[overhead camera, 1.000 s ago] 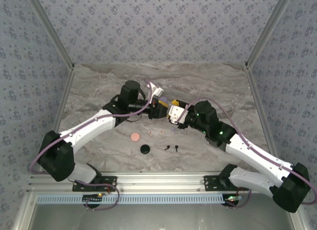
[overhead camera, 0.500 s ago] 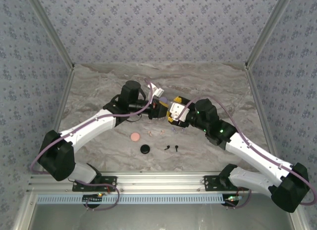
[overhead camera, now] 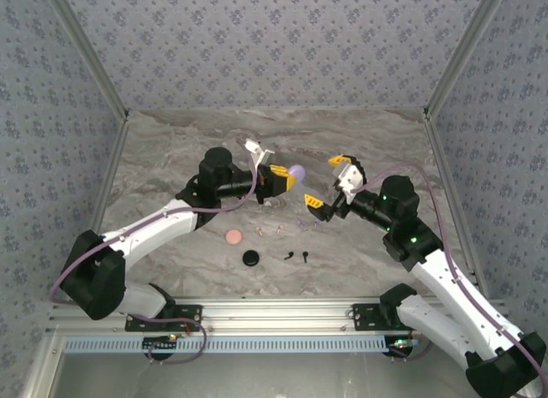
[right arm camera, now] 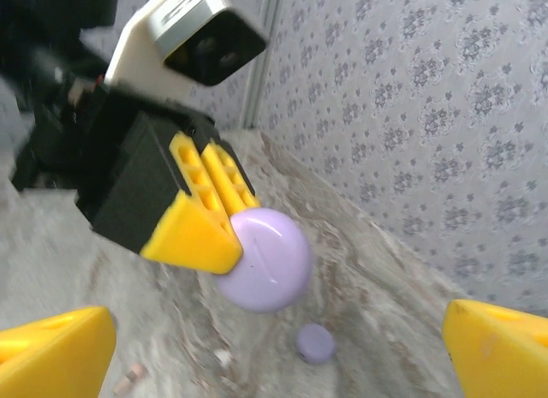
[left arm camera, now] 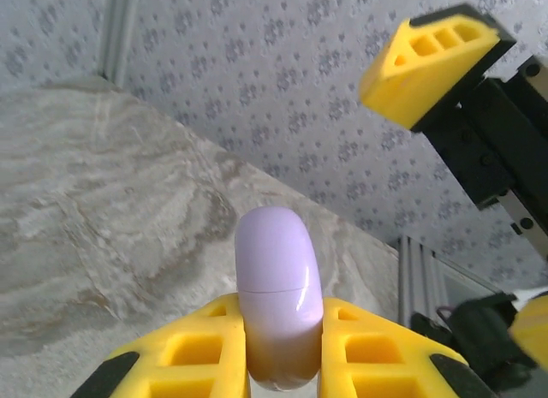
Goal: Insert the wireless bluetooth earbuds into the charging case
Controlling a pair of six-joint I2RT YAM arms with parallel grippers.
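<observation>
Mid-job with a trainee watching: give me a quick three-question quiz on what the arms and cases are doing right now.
1. Multiple choice: which holds the lilac case? A) left gripper B) right gripper C) neither.
2. True or false: the right gripper's jaws stand wide open, apart from the lilac case.
3. Short answer: what colour is the round case lying nearest the black case on the table?

Key: 1 A. 2 True. 3 Pink, the pink case.
</observation>
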